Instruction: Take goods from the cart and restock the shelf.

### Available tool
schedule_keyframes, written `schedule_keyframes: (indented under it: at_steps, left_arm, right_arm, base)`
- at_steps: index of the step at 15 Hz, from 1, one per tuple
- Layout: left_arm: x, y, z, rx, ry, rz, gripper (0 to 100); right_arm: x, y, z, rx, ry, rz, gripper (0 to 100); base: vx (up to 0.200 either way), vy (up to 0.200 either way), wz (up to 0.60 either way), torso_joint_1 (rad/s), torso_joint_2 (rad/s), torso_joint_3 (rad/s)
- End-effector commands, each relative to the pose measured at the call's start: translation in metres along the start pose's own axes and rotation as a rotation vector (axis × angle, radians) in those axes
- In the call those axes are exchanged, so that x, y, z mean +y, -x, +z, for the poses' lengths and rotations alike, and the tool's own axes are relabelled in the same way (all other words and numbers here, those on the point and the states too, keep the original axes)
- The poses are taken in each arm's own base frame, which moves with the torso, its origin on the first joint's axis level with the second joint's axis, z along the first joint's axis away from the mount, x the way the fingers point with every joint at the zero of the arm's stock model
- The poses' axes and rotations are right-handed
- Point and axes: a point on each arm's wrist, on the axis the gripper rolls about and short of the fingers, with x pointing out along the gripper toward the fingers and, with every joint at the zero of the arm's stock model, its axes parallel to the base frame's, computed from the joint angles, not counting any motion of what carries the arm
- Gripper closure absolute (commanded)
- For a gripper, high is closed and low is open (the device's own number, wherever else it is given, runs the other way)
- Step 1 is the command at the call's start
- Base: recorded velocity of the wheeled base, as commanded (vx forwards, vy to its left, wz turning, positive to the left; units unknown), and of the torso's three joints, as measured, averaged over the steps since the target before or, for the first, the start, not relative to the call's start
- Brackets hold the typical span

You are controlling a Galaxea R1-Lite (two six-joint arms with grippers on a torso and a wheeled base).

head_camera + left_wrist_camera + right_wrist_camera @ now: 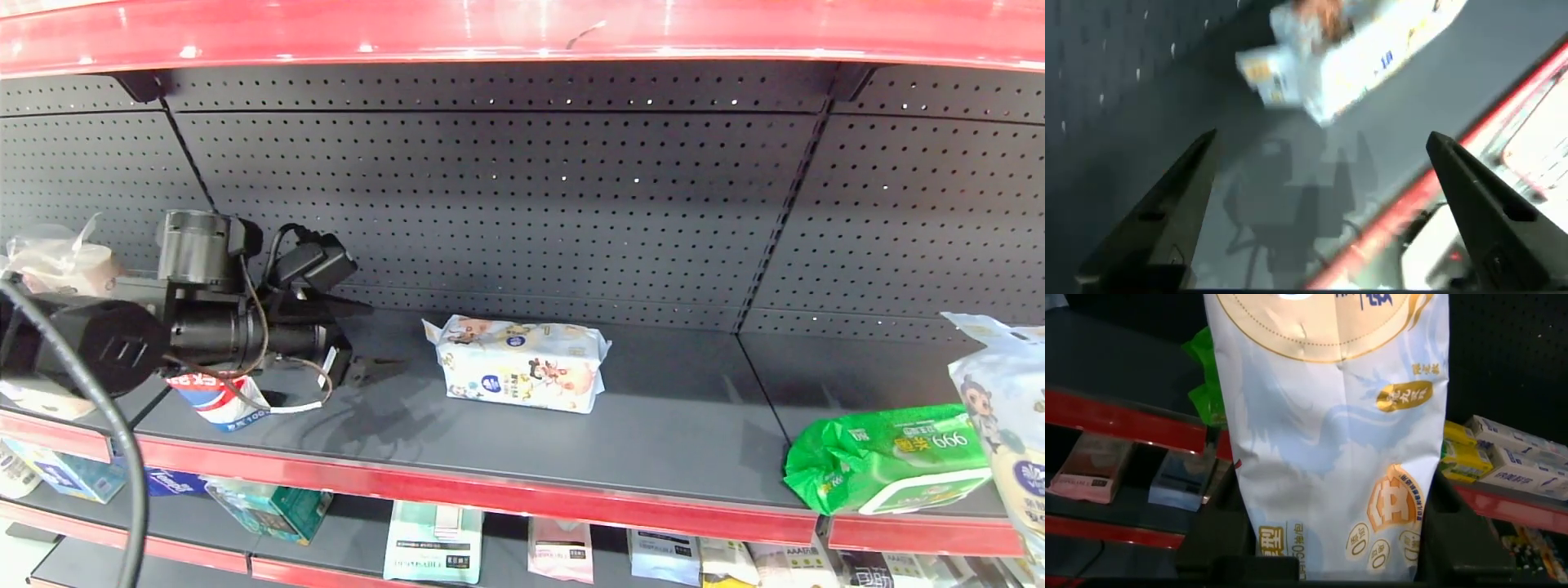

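Left hand (367, 339): we note it spread wide and empty, low over the dark shelf (669, 425). It is near a white cartoon-print pack (522, 363) that lies flat on the board.

Right hand (1335, 531): closed on a tall white bag (1331, 441), one finger on each side. We see the bag upright at the shelf's right end, just beside a green wipes pack (890, 457).
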Motion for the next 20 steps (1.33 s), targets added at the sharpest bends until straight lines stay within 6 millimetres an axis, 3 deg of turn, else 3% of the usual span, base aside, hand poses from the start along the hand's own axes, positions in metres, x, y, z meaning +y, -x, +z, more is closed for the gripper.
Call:
schedule_keyframes:
  at_steps: [1, 4, 10, 19, 20]
  left_arm:
    - [0.009, -0.023, -0.003, 0.020, -0.009, -0.030, 0]
    - [0.005, -0.034, -0.010, 0.061, -0.063, -0.110, 0]
    - [0.028, -0.066, -0.007, 0.054, -0.157, -0.131, 0]
    - [0.023, -0.095, 0.012, 0.067, -0.214, -0.214, 0]
    - [0.020, -0.106, 0.017, 0.055, -0.232, -0.226, 0]
  right_arm:
    - [0.000, 0.000, 0.000, -0.002, 0.002, -0.001, 100]
    - [0.000, 0.001, 0.000, -0.010, 0.014, -0.006, 100]
    - [0.002, 0.004, -0.006, -0.015, 0.030, -0.015, 100]
    - [0.002, 0.004, -0.006, -0.014, 0.046, -0.013, 100]
    - [0.002, 0.004, -0.006, -0.015, 0.047, -0.013, 100]
  base:
    - [0.000, 0.000, 0.00, 0.000, 0.00, 0.000]
    - [0.000, 0.000, 0.00, 0.000, 0.00, 0.000]
    - [0.000, 0.000, 0.00, 0.000, 0.00, 0.000]
    - [0.000, 0.000, 0.00, 0.000, 0.00, 0.000]
    - [0.000, 0.000, 0.00, 0.000, 0.00, 0.000]
